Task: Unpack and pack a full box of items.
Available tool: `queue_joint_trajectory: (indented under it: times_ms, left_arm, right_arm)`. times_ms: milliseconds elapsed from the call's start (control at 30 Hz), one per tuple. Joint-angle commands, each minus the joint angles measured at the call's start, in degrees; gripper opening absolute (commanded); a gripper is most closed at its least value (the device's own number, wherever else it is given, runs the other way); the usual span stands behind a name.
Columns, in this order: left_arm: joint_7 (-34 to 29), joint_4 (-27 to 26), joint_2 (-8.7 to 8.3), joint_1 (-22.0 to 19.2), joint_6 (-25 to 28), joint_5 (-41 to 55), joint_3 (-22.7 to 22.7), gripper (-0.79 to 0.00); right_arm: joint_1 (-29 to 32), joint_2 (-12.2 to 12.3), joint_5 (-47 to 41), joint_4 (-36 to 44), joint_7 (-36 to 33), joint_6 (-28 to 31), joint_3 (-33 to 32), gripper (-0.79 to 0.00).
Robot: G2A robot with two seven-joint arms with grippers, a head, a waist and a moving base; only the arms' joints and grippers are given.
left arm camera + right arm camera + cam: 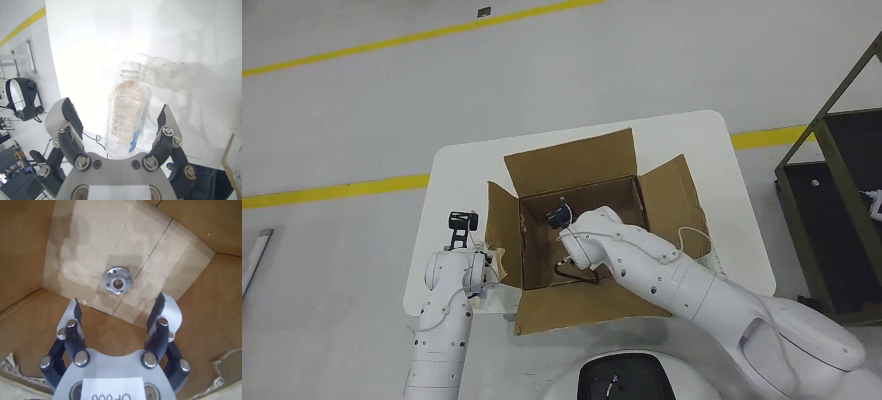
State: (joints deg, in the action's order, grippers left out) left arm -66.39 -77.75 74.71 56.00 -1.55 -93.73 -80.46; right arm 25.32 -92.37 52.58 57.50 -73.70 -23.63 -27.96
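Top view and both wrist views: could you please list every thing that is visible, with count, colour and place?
cardboard box: one, brown, open, mid-table
metal flange: one, silver-grey, on the box floor
plastic bottle: one, clear, over the table beside the box
table: one, white, under the box
floor lines: two, yellow, beyond the table
rack: one, dark green, beside the table
left claw: one, black-padded, open around the bottle, not touching
right claw: one, black-padded, open, in the box above the flange

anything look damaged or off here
The cardboard box has torn, ragged edges. The plastic bottle between the left gripper's open fingers is capped, and a grimy patch marks the table.
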Motion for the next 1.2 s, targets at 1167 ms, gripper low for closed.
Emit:
queue_joint_trajectory:
  times_ms: [1167]
  left_arm:
    - [0.0,0.0,0.0,0.0,0.0,0.0,0.0,0.0]
  right_arm:
    - [-4.18,-11.18,-3.13,-27.12,8.26,6.79,1.44,-0.456]
